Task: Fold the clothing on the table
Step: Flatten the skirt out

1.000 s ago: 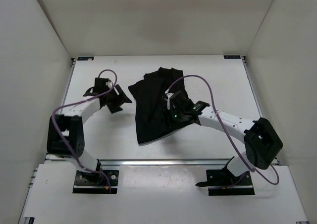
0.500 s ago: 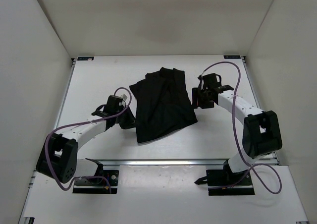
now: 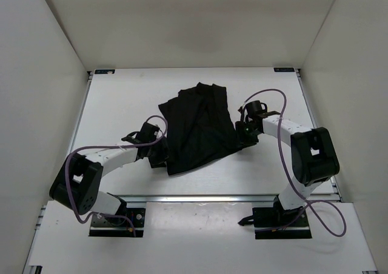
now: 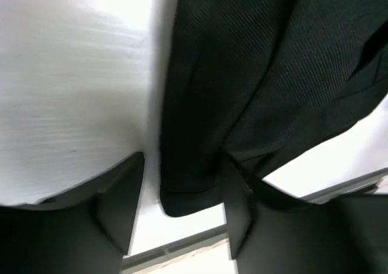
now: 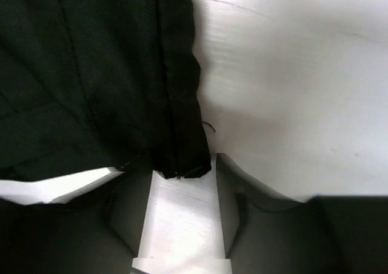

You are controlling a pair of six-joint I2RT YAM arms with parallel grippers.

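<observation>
White walls (image 3: 54,43) are seen around the table (image 3: 121,98), and a silver rail (image 3: 200,197) runs along its near edge. The black clothing (image 3: 197,125) is spread in creases at the middle of the table, between the two arms. The left claw (image 3: 157,155) is set low at the garment's near left corner. In the left wrist view its fingers (image 4: 118,207) are held apart, with the corner lying loose between them. The right claw (image 3: 242,134) is placed at the near right corner. It is likewise open, with the hem corner just at its tips over bare table.
</observation>
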